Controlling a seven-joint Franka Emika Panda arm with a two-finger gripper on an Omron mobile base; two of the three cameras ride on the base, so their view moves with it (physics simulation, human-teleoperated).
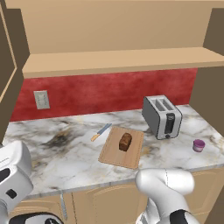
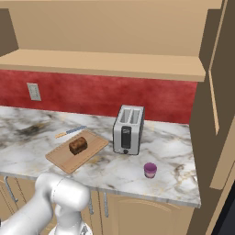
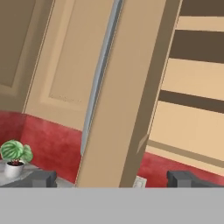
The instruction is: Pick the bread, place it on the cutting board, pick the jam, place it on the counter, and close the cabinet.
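Standing just to the right of the cutting board (image 1: 122,153), a silver two-slot toaster (image 1: 162,117) is the tallest thing on the counter (image 1: 57,148), and it sits in front of the back wall's red splashback (image 1: 109,89). A knife (image 1: 101,131) with a pale handle lies on the marble just off the board's far left corner, near it but whether it touches cannot be told. The bread (image 1: 125,141) rests on the board, roughly at its middle, well inside all four edges. The jam (image 1: 199,145) stands on the counter to the right of the toaster, apart from it and close to the front edge. A white wall outlet (image 1: 42,99) is set in the splashback at the left. The left stretch of marble is bare, with a dark smudge of veining. Above, the cabinet (image 2: 137,64) is open, its shelf exposed and its doors swung out at both sides. From the hand view, the gripper (image 3: 112,178) faces the edge of one tan door with a long silver bar handle (image 3: 99,74) close ahead; its fingers (image 3: 42,178) stand wide apart with nothing between them. A small potted plant (image 3: 15,156) sits on the marble low at the left of that view, and shelves show past the door at the right.
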